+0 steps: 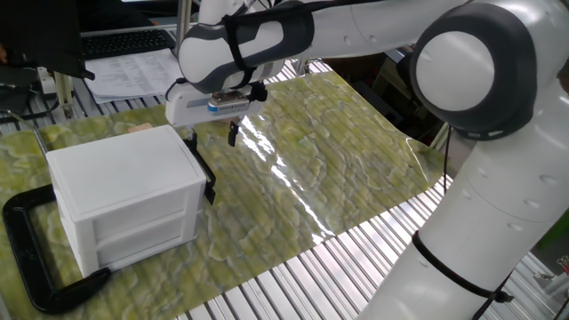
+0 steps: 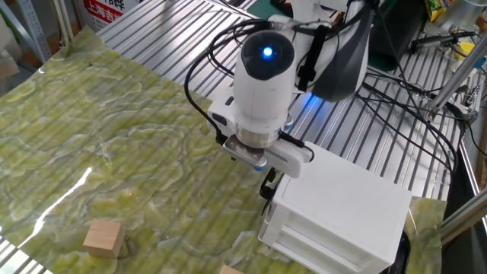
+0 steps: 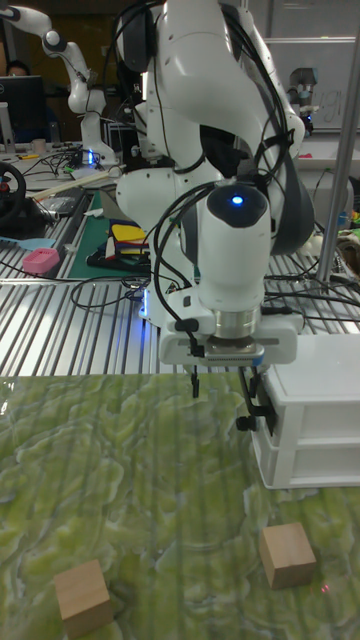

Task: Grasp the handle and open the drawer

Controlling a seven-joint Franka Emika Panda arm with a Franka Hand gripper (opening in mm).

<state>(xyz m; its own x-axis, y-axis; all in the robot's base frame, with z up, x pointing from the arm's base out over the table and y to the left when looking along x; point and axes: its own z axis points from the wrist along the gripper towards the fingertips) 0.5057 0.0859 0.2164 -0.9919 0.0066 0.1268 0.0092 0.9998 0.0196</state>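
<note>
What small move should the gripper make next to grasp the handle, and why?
Probably close the gripper. It is open, but the handle seems to lie beside one finger, not between them, so closing now would likely miss.

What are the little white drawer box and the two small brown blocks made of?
The small white box-shaped drawer cabinet looks like plastic: smooth, evenly white, with moulded edges and a faint sheen. Its slim black bar handle is probably plastic too, though that is hard to tell. The two small tan cube blocks look like bare wood: pale brown, matte, sharp-cornered.
</note>
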